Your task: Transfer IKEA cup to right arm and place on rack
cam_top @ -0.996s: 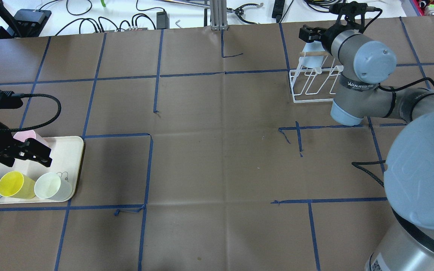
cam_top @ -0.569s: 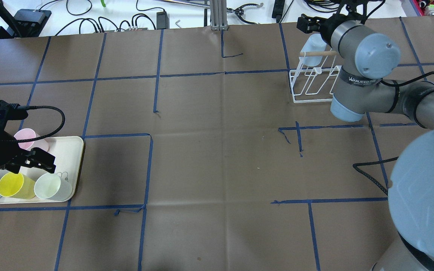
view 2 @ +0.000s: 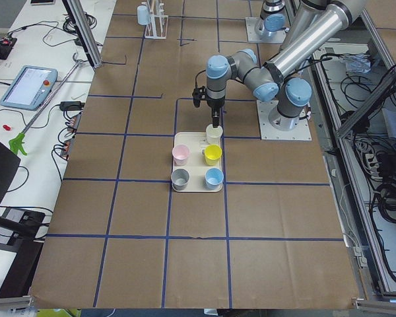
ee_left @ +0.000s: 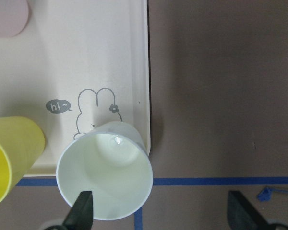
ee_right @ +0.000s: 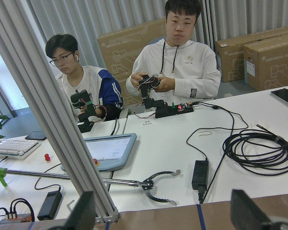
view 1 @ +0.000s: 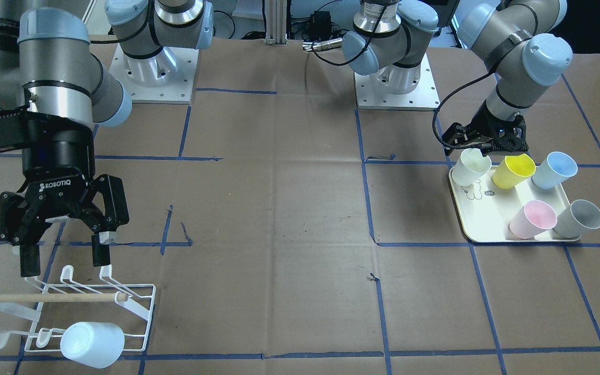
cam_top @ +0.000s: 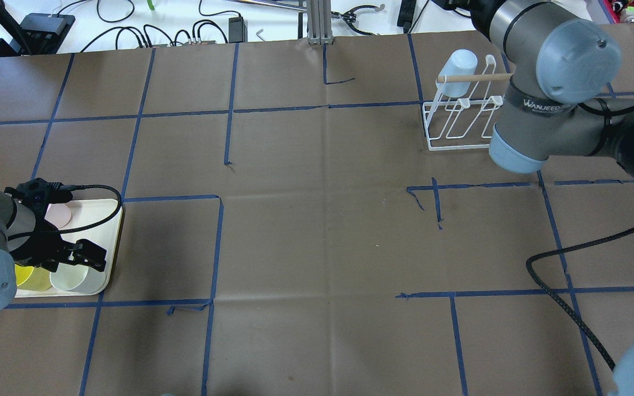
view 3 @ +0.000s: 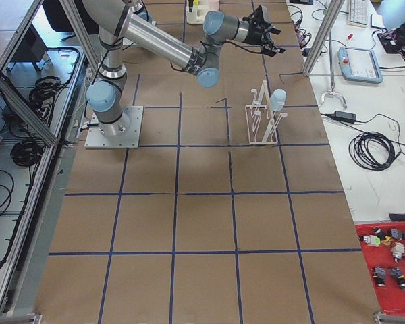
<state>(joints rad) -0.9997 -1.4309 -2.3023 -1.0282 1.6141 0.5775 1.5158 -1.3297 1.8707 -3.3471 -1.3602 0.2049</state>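
Observation:
The right arm's gripper is open and empty, raised high above the white wire rack. Its fingertips show spread in the right wrist view, which looks out at the operators. A pale blue cup hangs mouth-down on an outer prong of the rack, also in the overhead view. My left gripper is open right above a pale whitish-green cup on the cream tray. In the left wrist view one fingertip overlaps that cup's left rim; the other is well off to its right.
The tray also holds a yellow cup, a blue cup, a pink cup and a grey cup. A wooden dowel lies across the rack. Two operators sit beyond the table's far edge.
The right gripper has let go of the pale blue cup on the rack and drawn back, out of the overhead view. The left gripper has come down toward the whitish-green cup.

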